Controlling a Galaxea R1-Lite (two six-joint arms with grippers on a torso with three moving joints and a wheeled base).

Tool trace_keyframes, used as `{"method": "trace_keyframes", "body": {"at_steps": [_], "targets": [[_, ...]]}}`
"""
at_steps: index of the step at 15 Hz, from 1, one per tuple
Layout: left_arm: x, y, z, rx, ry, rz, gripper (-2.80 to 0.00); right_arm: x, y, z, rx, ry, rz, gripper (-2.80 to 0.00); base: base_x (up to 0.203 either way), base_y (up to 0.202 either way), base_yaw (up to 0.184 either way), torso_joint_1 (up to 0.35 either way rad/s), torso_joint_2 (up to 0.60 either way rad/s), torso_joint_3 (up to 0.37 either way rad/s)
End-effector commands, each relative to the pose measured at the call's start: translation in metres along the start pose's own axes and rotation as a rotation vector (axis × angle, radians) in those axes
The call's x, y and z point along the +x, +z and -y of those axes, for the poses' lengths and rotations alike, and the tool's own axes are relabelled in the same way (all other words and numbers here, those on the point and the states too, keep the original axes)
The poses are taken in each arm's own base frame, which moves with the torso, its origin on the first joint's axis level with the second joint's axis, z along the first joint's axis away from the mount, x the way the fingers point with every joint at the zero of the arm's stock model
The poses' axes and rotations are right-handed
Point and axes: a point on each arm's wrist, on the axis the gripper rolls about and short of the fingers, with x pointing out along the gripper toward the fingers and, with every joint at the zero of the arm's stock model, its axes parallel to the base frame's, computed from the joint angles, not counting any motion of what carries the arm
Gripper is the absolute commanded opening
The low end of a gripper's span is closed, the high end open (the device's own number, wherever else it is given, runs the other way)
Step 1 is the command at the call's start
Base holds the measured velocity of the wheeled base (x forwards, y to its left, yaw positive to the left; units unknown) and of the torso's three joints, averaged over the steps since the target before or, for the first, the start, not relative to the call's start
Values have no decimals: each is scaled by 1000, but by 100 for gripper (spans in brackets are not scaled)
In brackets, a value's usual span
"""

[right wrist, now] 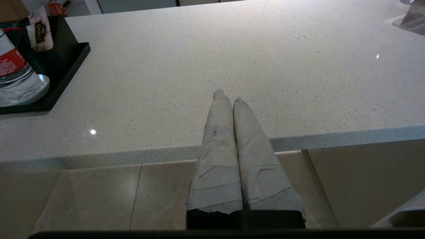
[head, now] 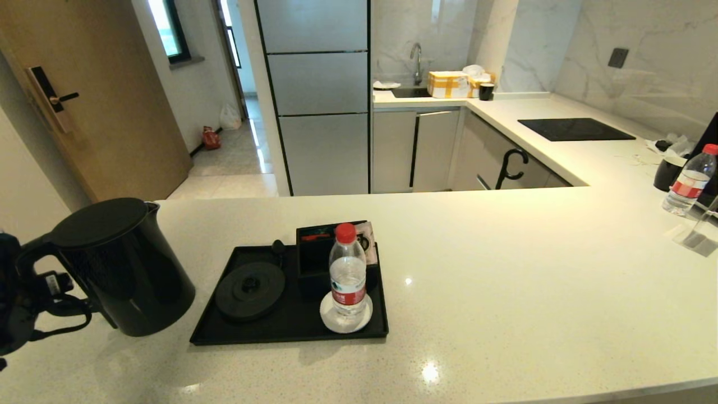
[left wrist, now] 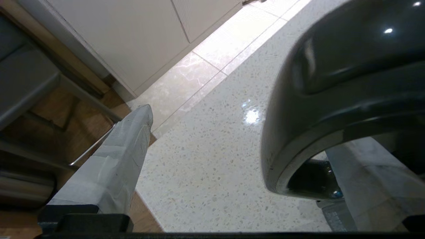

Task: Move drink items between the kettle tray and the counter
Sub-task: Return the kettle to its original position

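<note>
- Kettle (head: 120, 266): tall and black, standing on the counter (head: 505, 269) just left of the tray (head: 291, 331), off its round base (head: 250, 290).
- Left pincer (left wrist: 239, 156): spread wide at the kettle's loop handle (left wrist: 332, 99), one taped finger (left wrist: 113, 166) out to the side, the other behind the loop; not gripping.
- Water bottle (head: 348, 272): red cap, upright on the white coaster (head: 331, 320) at the tray's front right corner.
- Tea sachet (right wrist: 40, 30): pinkish, tucked upright in the black box (head: 317, 258) at the back of the tray.
- Right pincer (right wrist: 226, 96): squeezed closed on nothing, hanging by the counter's near edge, well apart from the tray.
- Second bottle (head: 691, 180): far right on the counter, beside a black cup (head: 668, 174).
</note>
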Motion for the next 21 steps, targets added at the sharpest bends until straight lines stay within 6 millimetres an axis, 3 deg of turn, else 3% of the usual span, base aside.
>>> {"method": "trace_keyframes", "body": {"at_steps": [1,11,12,21], "targets": [[5,-3,3,0,-6,1,0,0,0,0,0,0,-2,-280,0,0,0,0,0,0],[17,-10,9,-4,-6,79,0,0,0,0,0,0,-2,-280,0,0,0,0,0,0],[17,-10,9,-4,-6,79,-280,0,0,0,0,0,-2,-280,0,0,0,0,0,0],[16,-9,8,-7,-27,87,-280,0,0,0,2,0,-2,-280,0,0,0,0,0,0]]}}
